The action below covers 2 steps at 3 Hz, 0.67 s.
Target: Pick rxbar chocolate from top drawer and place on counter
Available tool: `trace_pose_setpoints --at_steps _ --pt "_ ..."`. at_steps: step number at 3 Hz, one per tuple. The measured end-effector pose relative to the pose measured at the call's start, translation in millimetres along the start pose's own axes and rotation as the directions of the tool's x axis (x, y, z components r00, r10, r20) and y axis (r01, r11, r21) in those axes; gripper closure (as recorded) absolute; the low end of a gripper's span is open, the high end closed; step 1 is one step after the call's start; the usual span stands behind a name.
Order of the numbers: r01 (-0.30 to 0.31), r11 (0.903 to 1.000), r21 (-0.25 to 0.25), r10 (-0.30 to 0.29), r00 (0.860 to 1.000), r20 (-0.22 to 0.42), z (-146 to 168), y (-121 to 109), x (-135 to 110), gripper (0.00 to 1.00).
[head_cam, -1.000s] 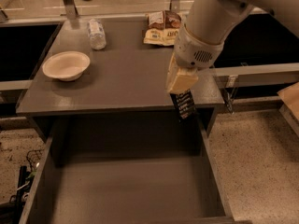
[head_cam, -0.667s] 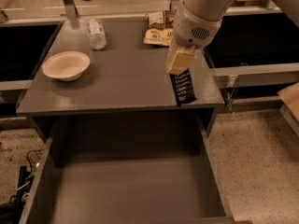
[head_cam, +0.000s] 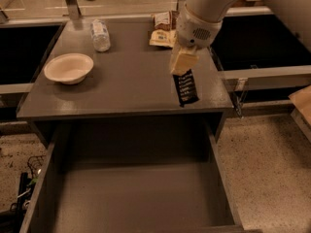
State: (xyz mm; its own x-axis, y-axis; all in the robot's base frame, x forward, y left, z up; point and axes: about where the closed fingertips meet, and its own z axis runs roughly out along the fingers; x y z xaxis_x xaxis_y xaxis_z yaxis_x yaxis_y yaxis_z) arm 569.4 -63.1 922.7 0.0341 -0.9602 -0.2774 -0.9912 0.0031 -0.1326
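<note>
The end effector [head_cam: 182, 64] holds rxbar chocolate [head_cam: 186, 88] at the counter's [head_cam: 131, 89] front right (bowl [head_cam: 69, 68] left), behind the top drawer [head_cam: 136, 200].

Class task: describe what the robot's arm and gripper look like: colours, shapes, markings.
The arm is a thick, rounded white tube, with a wider wrist collar bearing a small patch of dark dots. The gripper, over the right side of the counter, is a pale yellowish blocky wedge. No cables show.

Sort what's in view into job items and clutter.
Job: rxbar chocolate, held over the counter near its right front; open top drawer; gripper, at the bar's far end.
Lying about: bowl, water bottle, snack bags.
</note>
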Motion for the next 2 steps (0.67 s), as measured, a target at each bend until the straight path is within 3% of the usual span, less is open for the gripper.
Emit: trace_pose_setpoints --at_steps 1,2 --pt "0.017 0.9998 -0.01 -0.017 1.0 0.013 34.4 -67.2 -1.5 1.0" --pt "0.027 0.9995 -0.018 -0.027 1.0 -0.003 37.5 -67.2 -3.1 1.0"
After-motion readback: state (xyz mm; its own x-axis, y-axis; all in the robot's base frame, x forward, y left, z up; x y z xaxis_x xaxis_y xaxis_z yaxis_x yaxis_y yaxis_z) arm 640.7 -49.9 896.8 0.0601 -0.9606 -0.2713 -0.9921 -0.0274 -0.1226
